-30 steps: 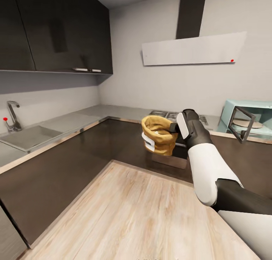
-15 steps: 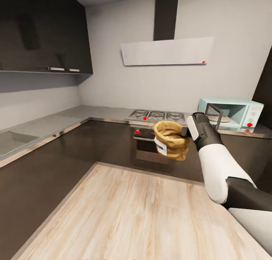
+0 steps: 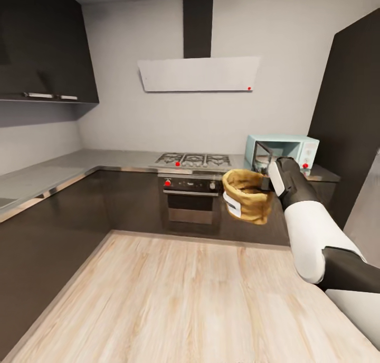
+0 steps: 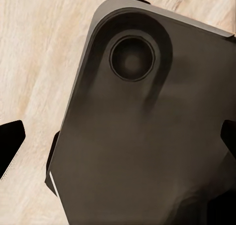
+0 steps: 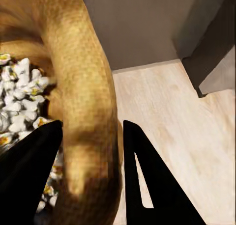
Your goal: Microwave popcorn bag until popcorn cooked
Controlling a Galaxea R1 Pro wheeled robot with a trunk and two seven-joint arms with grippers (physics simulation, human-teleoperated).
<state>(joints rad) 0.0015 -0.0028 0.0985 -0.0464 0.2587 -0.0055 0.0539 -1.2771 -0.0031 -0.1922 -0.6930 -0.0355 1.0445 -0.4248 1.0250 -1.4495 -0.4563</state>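
My right gripper is shut on the rolled rim of the tan popcorn bag, holding it upright above the floor in front of the dark lower cabinets. In the right wrist view the rim sits between the two black fingers, and pale popcorn lies inside. The mint-blue microwave stands on the grey countertop just behind the bag, its dark glass door swung open. My left gripper points down at a dark part of my own body, its fingertips far apart.
A silver gas hob sits over a dark oven left of the microwave, with a white hood above. A tall dark cabinet stands at the right. Light wood floor spreads between the cabinet runs.
The head view has swung to the right, so the sink has left the picture and the microwave has come nearer the middle. The right gripper still holds the bag.
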